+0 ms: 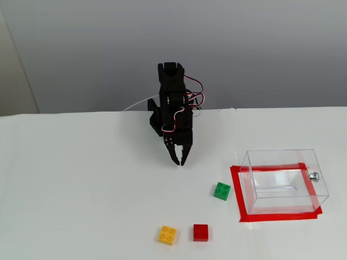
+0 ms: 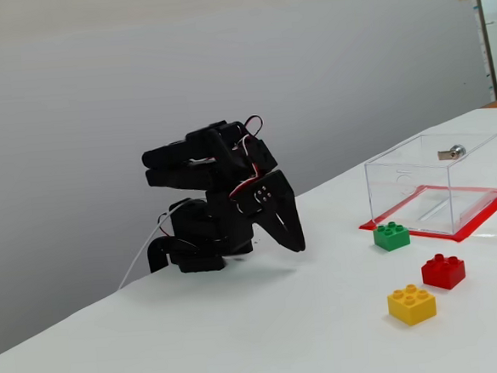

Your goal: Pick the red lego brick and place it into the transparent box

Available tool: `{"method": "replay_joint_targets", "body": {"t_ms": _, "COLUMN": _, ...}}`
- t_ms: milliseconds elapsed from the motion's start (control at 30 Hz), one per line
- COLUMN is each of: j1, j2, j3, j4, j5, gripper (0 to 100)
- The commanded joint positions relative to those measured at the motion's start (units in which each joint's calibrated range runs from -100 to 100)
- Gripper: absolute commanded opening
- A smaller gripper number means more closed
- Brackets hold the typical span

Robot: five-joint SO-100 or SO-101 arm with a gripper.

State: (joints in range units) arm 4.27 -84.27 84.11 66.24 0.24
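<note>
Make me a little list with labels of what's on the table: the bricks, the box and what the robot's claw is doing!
red brick: small square red lego brick, alone on the white table, beside the yellow one
yellow brick: small yellow lego brick
green brick: small green lego brick, just outside the box
box: clear plastic box, empty, on a red tape frame
gripper: black gripper, jaws shut, holding nothing, far from the bricks
</note>
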Motion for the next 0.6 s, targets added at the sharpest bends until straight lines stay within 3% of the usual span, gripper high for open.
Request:
{"method": "replay_joint_targets", "body": {"t_ms": 0, "j1": 0.1, "j2": 7.9, "j3": -5.5, "j4": -6.5, "j5": 0.2, "gripper": 2}}
{"method": "replay_joint_targets", "body": {"t_ms": 200, "j1": -0.2, "j2": 18.8, "j3": -12.7, "j4": -15.2, "j5": 0.2, "gripper": 2}}
{"method": "replay_joint_targets", "body": {"t_ms": 567, "j1": -6.0, "j2": 35.5, "j3": -33.2, "j4": -15.0, "j5": 0.3, "gripper": 2}}
